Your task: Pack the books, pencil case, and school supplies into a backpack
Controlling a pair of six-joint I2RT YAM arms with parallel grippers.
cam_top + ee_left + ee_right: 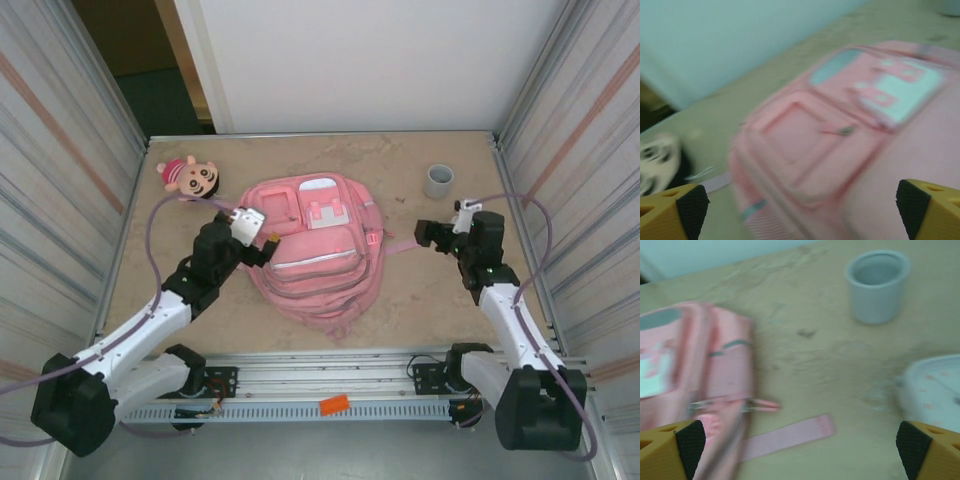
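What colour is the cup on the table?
The cup is pale grey, clearest in the right wrist view.

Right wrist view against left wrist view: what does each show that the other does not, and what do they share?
Right wrist, not left: the whole cup, a loose strap end, and a pale dotted round thing at the right edge, too blurred to name. Left wrist, not right: the doll, its face at the left edge. Shared: the backpack, the table, and each camera's own jaws standing wide open with nothing between.

Top overhead, far — wrists low, close, sharing backpack [315,250].
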